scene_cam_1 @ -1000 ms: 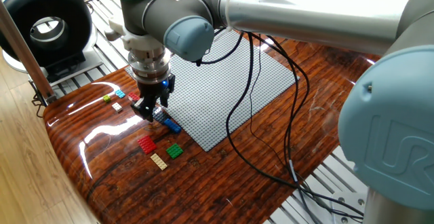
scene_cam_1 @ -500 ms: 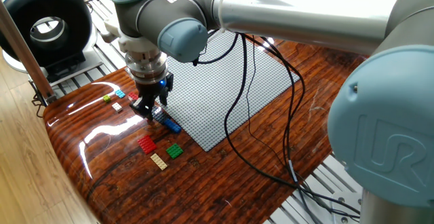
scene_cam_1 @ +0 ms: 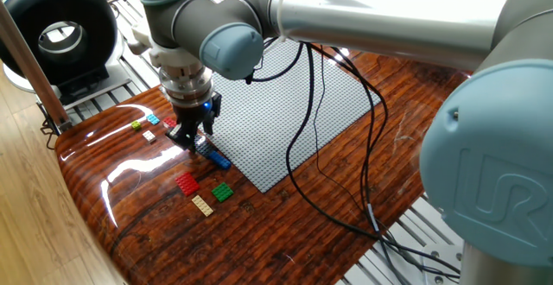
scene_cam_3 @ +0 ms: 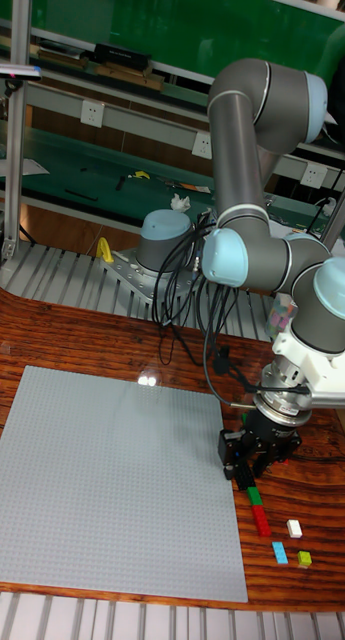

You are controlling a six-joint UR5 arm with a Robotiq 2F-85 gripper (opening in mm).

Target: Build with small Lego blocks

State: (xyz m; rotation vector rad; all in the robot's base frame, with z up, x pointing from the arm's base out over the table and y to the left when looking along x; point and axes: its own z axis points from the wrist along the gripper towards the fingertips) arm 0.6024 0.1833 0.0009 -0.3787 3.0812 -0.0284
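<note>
The end effector (scene_cam_1: 190,138), grip state unclear, is lowered beside the dark blue block (scene_cam_1: 214,156); square alignment is advised.

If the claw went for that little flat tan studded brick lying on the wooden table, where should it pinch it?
Probably straight down from above, pinching the small tan studded plastic brick across its two long sides. It lies flat, long and narrow, so the narrow width suits a small opening. The green brick and red brick sit close beside it but apart, so the fingers may just fit.
</note>
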